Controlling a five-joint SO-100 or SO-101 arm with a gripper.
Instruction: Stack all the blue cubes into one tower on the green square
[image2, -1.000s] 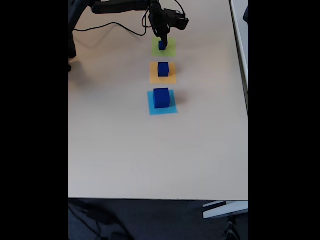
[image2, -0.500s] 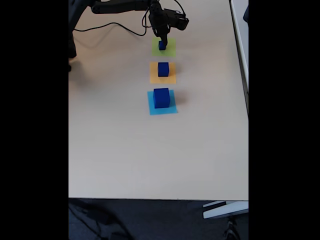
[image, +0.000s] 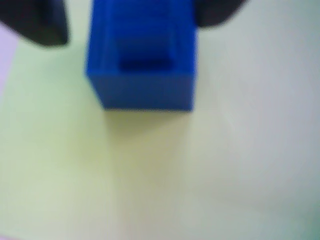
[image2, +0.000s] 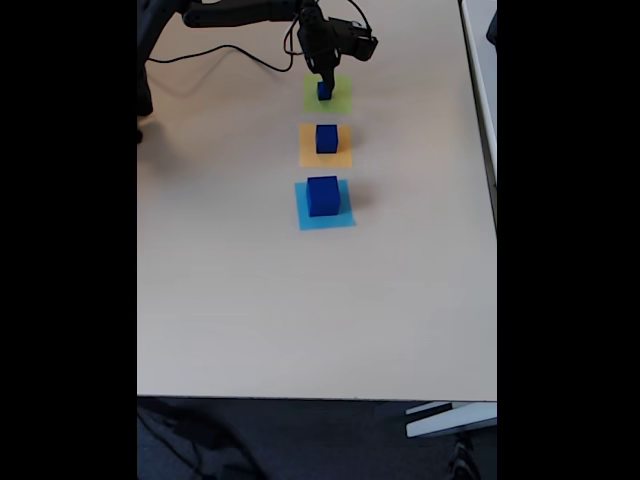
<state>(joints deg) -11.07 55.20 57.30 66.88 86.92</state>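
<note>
The small blue cube (image2: 325, 91) sits on the green square (image2: 341, 101) at the far end of the table. My gripper (image2: 325, 80) reaches down over it. In the wrist view the cube (image: 142, 75) lies between two dark fingers (image: 37, 22): the left one stands off it with a strip of green square (image: 200, 175) showing between, and the right one is at its edge. The jaws are open around the cube. A medium blue cube (image2: 326, 139) rests on an orange square (image2: 312, 156), and a large blue cube (image2: 323, 195) rests on a light-blue square (image2: 322, 221).
The three squares run in a line down the beige table (image2: 300, 320). A black cable (image2: 230, 55) trails across the far left by the arm. The table's front edge lies low in the fixed view, with dark floor below it.
</note>
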